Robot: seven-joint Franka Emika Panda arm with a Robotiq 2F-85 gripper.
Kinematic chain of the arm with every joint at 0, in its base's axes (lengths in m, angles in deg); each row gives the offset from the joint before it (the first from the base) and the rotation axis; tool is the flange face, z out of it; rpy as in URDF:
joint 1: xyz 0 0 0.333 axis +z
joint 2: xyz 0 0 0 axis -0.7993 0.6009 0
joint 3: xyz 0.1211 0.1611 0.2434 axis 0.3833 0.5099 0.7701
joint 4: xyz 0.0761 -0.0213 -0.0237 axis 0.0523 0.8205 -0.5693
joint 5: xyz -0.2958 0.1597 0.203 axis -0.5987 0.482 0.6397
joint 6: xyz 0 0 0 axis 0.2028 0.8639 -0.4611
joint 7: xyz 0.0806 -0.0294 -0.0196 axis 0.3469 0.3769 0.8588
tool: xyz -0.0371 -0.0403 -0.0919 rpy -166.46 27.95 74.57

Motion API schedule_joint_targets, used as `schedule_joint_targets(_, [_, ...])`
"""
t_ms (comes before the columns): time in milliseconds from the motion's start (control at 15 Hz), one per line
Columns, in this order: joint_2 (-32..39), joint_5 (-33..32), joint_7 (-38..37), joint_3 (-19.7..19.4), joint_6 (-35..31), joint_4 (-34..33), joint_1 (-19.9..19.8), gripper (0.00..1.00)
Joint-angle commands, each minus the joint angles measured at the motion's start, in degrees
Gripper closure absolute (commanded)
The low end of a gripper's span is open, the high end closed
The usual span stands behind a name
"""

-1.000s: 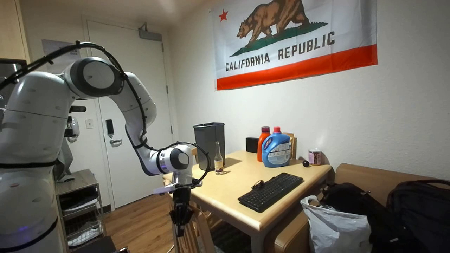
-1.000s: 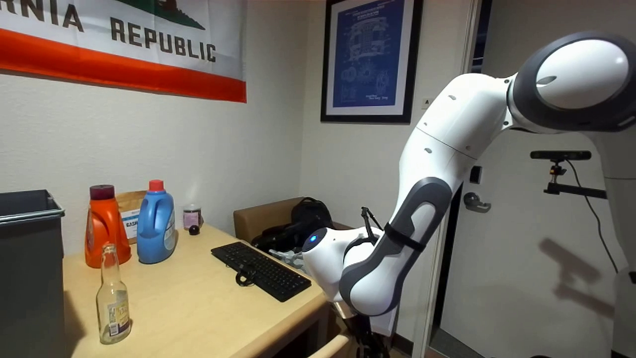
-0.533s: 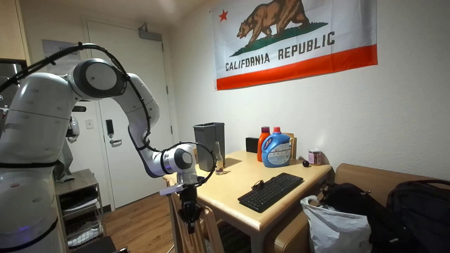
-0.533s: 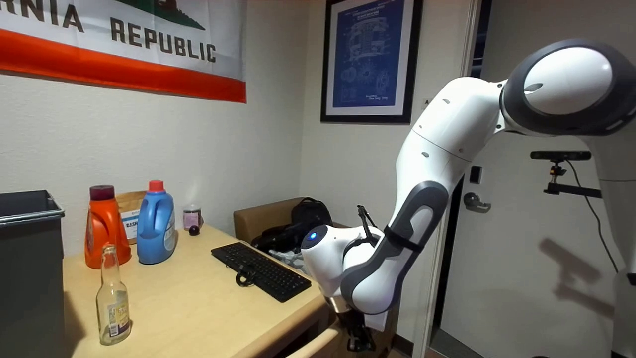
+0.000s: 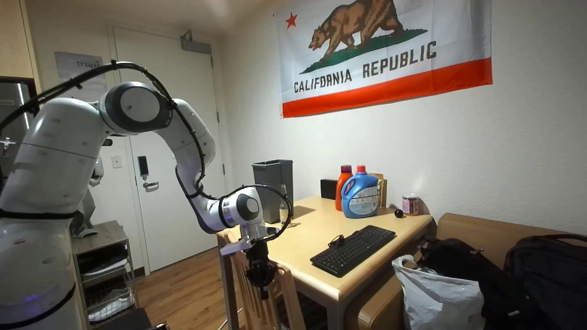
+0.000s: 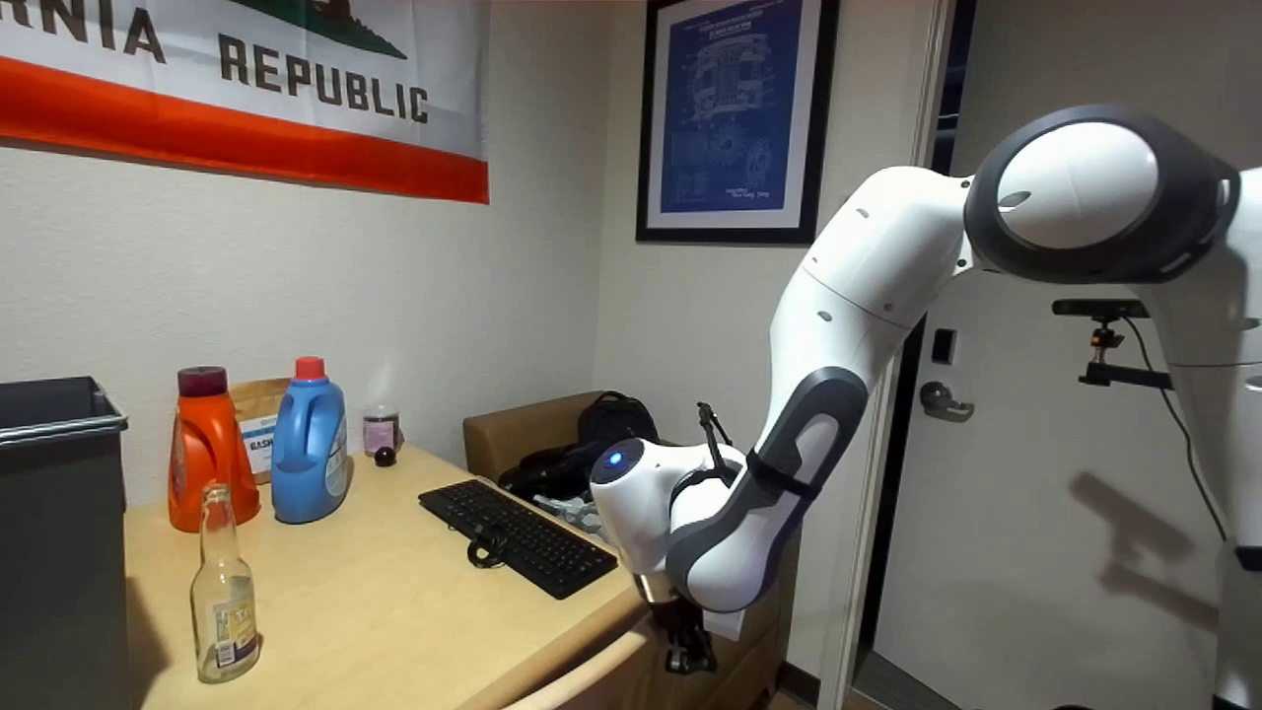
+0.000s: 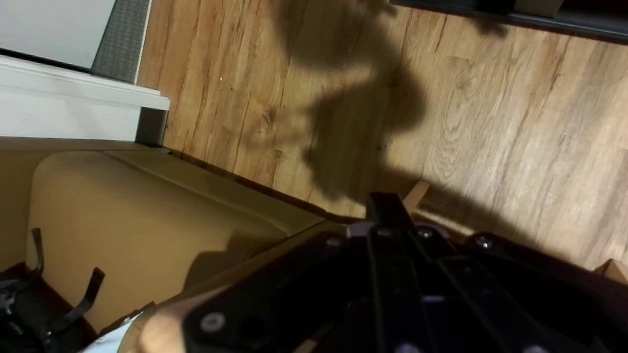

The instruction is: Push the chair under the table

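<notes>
The chair [image 5: 290, 295] is light tan wood with slats and a curved top rail. It stands at the near long edge of the table [image 5: 298, 247]. In an exterior view only its pale top rail [image 6: 590, 673] shows, close to the table edge [image 6: 552, 651]. My gripper [image 5: 264, 293] is shut with nothing seen between its fingers. It points down against or just in front of the chair's slatted back; exact contact cannot be told. The gripper also shows beyond the rail in an exterior view [image 6: 692, 661]. In the wrist view the fingertips [image 7: 387, 206] are together, beside a tan wooden piece [image 7: 416, 195].
On the table are a keyboard [image 5: 353, 250], glass bottle [image 6: 225, 611], grey bin [image 6: 59, 552], blue detergent jug [image 5: 362, 197], orange jug [image 6: 205, 454] and small jar [image 5: 410, 205]. A brown couch [image 5: 486, 231] with bags adjoins the table. Wooden floor [image 7: 466, 108] lies below the gripper.
My gripper and the chair back have moved together toward the table, rightward in an exterior view and leftward in an exterior view. The gripper has stayed shut.
</notes>
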Motion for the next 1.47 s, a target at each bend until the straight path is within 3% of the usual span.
schedule_joint_targets(0, [5.5, -1.75, -0.48, -0.86, -3.49, -7.83, 1.09, 1.0])
schedule_joint_targets(800, [8.06, -1.77, -0.23, -1.96, -3.16, -13.37, 1.46, 1.0])
schedule_joint_targets(1000, [7.41, -2.47, -0.4, -2.28, -2.39, -12.29, 1.76, 1.0])
schedule_joint_targets(1200, [4.4, -3.51, 0.58, -2.15, -0.95, -7.21, 1.56, 1.0])
schedule_joint_targets(1267, [3.08, -3.3, 0.83, -1.95, -1.15, -5.05, 1.17, 0.74])
schedule_joint_targets(1400, [0.41, -3.92, 0.36, -2.15, -2.26, -0.72, 0.98, 0.66])
